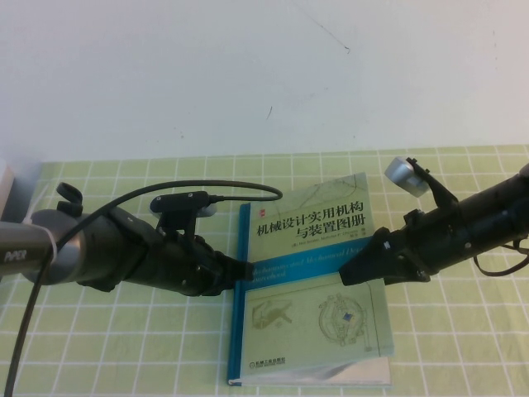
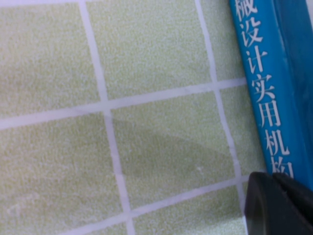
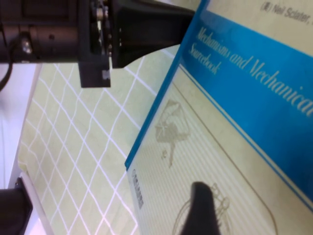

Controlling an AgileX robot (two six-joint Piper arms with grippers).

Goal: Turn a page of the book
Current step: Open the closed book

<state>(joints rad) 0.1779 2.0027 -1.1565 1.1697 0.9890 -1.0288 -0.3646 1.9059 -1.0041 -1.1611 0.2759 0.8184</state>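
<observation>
The book (image 1: 314, 281) lies partly open on the green checked cloth, cover up, with its blue spine (image 2: 274, 73) on the left. A white page shows under the raised cover. My left gripper (image 1: 245, 270) rests low against the spine about halfway along the book. Its dark fingers (image 2: 281, 205) are pressed together and hold nothing. My right gripper (image 1: 349, 270) hovers over the right half of the cover, near the blue band (image 3: 254, 83). It is open: only one dark finger (image 3: 199, 205) shows above the cover drawing, with nothing held.
The checked tablecloth (image 1: 124, 347) covers the table up to a white wall behind. A white object (image 1: 4, 186) sits at the far left edge. A black cable (image 1: 240, 186) loops from the left arm's camera over the cloth beside the book's top left corner.
</observation>
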